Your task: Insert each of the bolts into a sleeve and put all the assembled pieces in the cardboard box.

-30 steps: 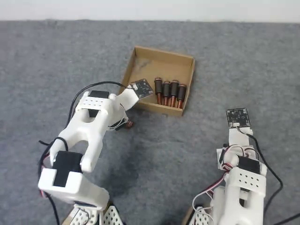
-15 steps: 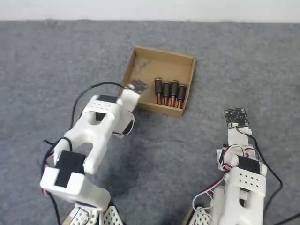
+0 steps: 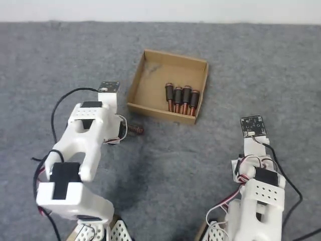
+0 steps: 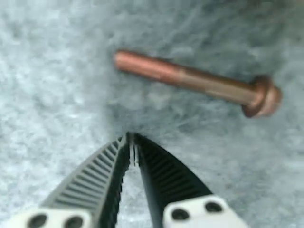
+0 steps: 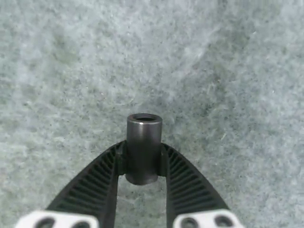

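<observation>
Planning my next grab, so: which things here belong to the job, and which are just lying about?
Job: loose bolt; sleeve in the right gripper; four assembled pieces; cardboard box holding them; left gripper, shut and empty.
Not the job: grey carpet; white wall behind.

**Clerk:** Entry one, cardboard box [image 3: 150,85]?
**Keeper:** On the bench [image 3: 60,55], 12 o'clock of centre. Four assembled pieces [image 3: 181,99] inside, side by side, at its 4 o'clock corner.
**Clerk:** Entry two, bolt [image 3: 135,130]?
**Keeper:** On the bench, 7 o'clock of the box, just outside its near wall, just beyond the left pincer [image 4: 129,138].
**Clerk:** Entry three, sleeve [image 5: 144,133]?
**Keeper:** Within the right pincer [image 5: 142,148], well apart, 4 o'clock of the box.
</observation>
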`<state>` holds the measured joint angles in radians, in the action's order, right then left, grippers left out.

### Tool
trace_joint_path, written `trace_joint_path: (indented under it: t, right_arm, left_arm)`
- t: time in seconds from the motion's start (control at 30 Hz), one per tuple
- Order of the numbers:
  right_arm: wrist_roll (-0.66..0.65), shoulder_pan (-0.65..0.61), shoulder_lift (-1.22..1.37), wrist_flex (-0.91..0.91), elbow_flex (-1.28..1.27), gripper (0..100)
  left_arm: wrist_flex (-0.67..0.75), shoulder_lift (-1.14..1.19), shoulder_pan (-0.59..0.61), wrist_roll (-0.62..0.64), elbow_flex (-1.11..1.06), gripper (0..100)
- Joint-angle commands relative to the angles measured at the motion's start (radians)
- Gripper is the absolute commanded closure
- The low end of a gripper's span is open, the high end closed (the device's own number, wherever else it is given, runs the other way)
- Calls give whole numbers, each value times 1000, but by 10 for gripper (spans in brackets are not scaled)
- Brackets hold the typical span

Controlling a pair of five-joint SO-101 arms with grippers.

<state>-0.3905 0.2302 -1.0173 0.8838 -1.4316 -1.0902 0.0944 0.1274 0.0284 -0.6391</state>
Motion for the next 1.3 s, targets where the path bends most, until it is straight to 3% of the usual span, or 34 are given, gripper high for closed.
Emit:
trace_joint_path:
  t: [0.0,0.17,0.3,0.6,0.93,1.13,1.27]
  right_arm:
    - [-11,-10,-22,-8,3,991]
    - [-9,-10,-22,-7,3,991]
    - [-9,-10,-22,-7,3,991]
    - [-9,-10,-22,2,3,991]
    - [-9,-7,-22,4,3,991]
    - [-12,-8,-22,4,3,991]
    - [-12,-8,-22,2,3,991]
  left_arm:
    - [-9,-34,23,9,-7,987]
    - [-15,-192,21,11,-61,985]
    - [-18,-308,21,15,-124,904]
    - [-97,-350,23,5,-111,867]
    - [-284,-348,20,-316,122,867]
    - [-276,-350,-23,-594,137,867]
    - [-233,-342,-95,-707,131,865]
